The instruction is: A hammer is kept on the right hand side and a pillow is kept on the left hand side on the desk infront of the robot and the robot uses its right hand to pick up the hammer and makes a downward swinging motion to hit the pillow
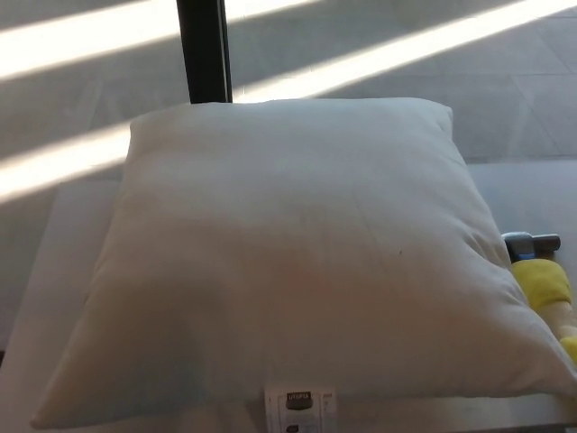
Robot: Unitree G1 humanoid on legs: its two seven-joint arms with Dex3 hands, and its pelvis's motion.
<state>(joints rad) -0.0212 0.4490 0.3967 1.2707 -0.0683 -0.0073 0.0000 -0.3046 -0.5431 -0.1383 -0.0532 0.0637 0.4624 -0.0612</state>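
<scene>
A large white square pillow (288, 262) fills most of the head view, lying flat on the desk (527, 194). At the pillow's right edge lies the hammer (541, 275): a grey metal head near the top, with yellow wrapping on the handle running toward the lower right corner, partly hidden by the pillow. Neither of my hands shows in this view.
A white tag with a dark label (299, 404) sticks out from the pillow's near edge. A dark vertical post (204, 50) stands behind the desk. Bright sunlight stripes cross the grey floor (379, 59) beyond.
</scene>
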